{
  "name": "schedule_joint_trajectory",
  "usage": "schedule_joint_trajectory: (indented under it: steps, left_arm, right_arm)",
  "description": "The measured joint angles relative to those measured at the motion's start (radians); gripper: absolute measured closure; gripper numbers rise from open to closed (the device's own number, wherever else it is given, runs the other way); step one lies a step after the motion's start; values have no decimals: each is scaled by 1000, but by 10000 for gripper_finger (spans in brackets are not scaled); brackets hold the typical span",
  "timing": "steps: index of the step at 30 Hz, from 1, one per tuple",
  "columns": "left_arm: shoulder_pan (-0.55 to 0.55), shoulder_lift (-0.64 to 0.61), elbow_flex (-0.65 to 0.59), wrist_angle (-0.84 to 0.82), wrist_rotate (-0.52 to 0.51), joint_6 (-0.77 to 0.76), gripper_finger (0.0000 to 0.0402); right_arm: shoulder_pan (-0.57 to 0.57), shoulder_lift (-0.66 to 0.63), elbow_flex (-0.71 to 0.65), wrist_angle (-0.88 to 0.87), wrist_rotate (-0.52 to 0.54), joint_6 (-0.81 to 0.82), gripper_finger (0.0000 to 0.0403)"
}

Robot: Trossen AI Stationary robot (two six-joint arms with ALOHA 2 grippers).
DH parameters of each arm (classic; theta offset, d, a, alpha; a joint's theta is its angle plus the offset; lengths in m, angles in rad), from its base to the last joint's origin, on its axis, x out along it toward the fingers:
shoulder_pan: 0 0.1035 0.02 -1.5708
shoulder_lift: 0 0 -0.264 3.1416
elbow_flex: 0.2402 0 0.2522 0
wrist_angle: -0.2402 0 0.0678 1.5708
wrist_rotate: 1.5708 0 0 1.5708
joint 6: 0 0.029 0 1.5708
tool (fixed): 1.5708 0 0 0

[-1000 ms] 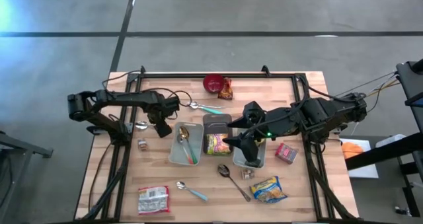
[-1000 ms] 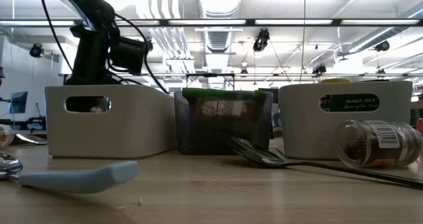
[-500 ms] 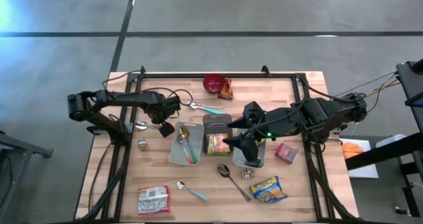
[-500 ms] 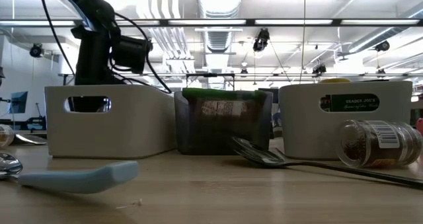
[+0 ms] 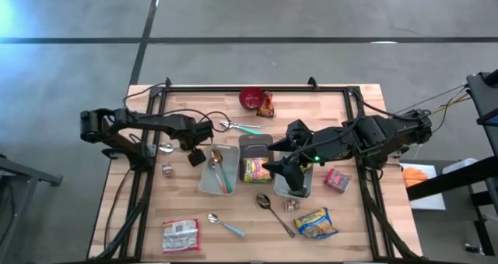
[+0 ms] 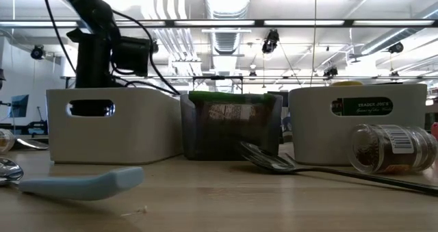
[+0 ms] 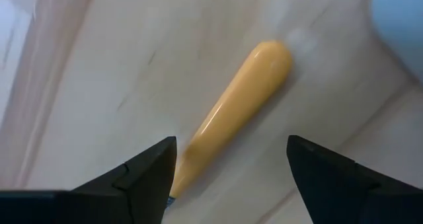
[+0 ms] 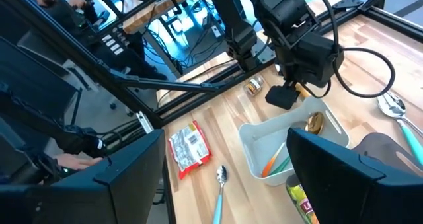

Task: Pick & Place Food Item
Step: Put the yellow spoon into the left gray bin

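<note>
Yellow handle (image 7: 231,112) of a utensil, not food, lying loose on a pale surface straight below the left gripper (image 7: 230,148), fingers spread wide to either side and pinching nothing. Hangs pointing down just beside the left wall of the white bin (image 5: 204,184), toward the left edge of the tabletop (image 5: 132,217). Looks like the approach to a pick-up, with no food item yet in hand: red-and-white packet (image 5: 180,234) untouched near the left corner on the low camera's edge, yellow packet (image 5: 315,223) toward the opposite corner of that edge. Calls next for closing on the yellow handle and moving that utensil. Right gripper (image 8: 225,171) spread and empty, raised by the dark bin (image 5: 254,143). Against the high view of a second ago, left gripper slightly nearer the bin wall; packets and right arm unmoved.
</note>
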Motion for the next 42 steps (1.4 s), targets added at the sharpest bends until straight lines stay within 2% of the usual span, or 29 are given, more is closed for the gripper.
schedule_joint_trajectory:
  steps: [8, 11, 15, 23, 25, 32, 41, 42]
  left_arm:
    - [1, -5, -55, 37, -8, -9, 118]
    - [1, -7, -67, 57, -8, -5, 134]
    - [0, -7, -69, 70, -5, -1, 190]
    - [-1, -5, -70, 86, -7, 2, 348]
    - [-1, -5, -70, 91, -22, 2, 372]
    - [0, -5, -69, 109, -140, -15, 372]
    - [5, 5, -9, 52, -174, -36, 373]
    - [5, 0, 6, 43, -182, -36, 387]
  right_arm:
    - [0, -5, 0, 0, 0, -6, 90]
    - [0, -6, 0, 0, 0, -5, 90]
    - [0, -6, 0, 2, 0, -2, 90]
    - [16, -6, 0, 12, 0, -2, 90]
    - [18, -6, 0, 13, 0, -2, 90]
    - [33, -7, 0, 16, 0, 0, 90]
    - [44, -11, 0, 19, 0, 11, 90]
    - [48, -11, 0, 19, 0, 14, 90]
